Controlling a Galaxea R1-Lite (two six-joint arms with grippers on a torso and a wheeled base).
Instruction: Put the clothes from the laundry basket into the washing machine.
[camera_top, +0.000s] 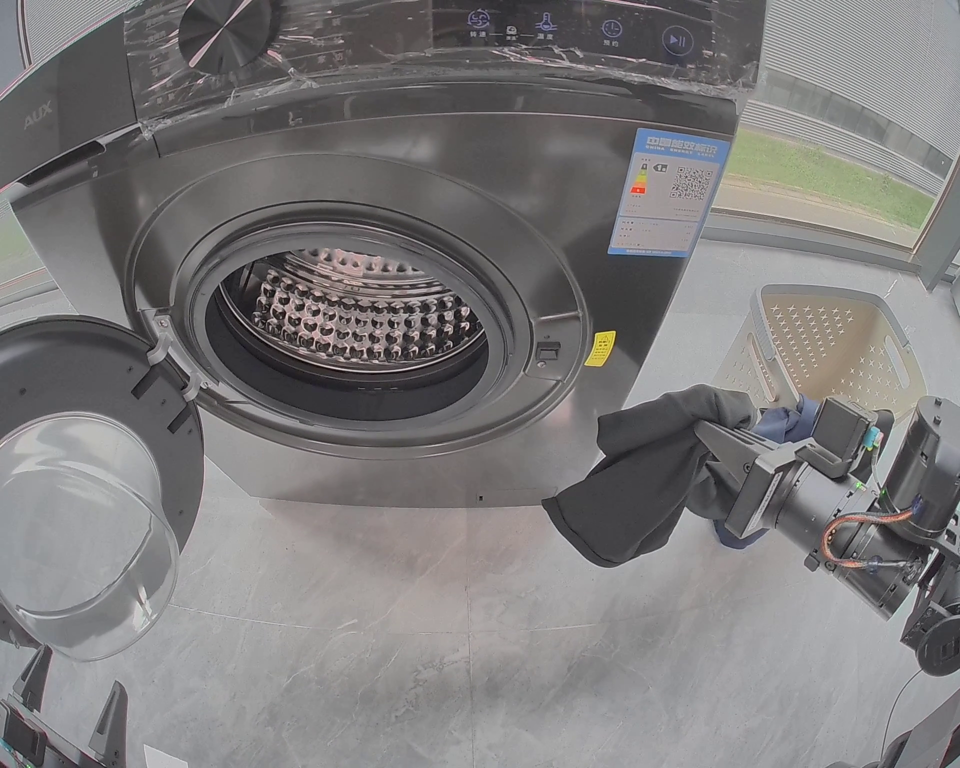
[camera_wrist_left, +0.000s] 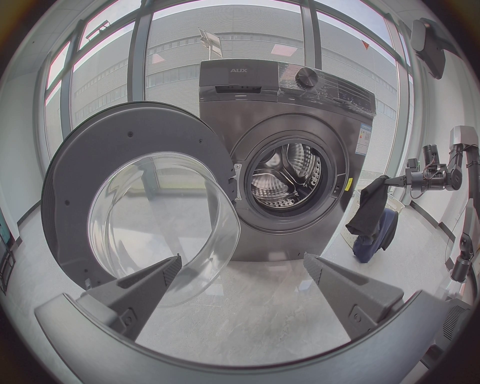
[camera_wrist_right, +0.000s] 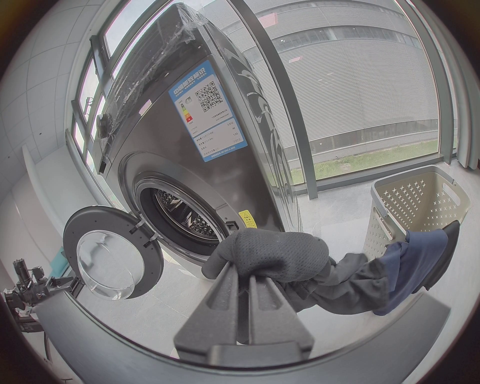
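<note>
A grey front-loading washing machine stands ahead, its round door swung open to the left and the steel drum showing empty. My right gripper is shut on a dark grey garment, held in the air to the right of the machine's front. The same bundle hangs from my right gripper, with the dark cloth draped off it and a blue cloth over the basket's rim. The beige laundry basket stands behind. My left gripper is open, held up in the air, facing the door.
Grey tiled floor spreads in front of the machine. Glass window walls run behind and to the right. The open door juts out on the left side of the drum opening.
</note>
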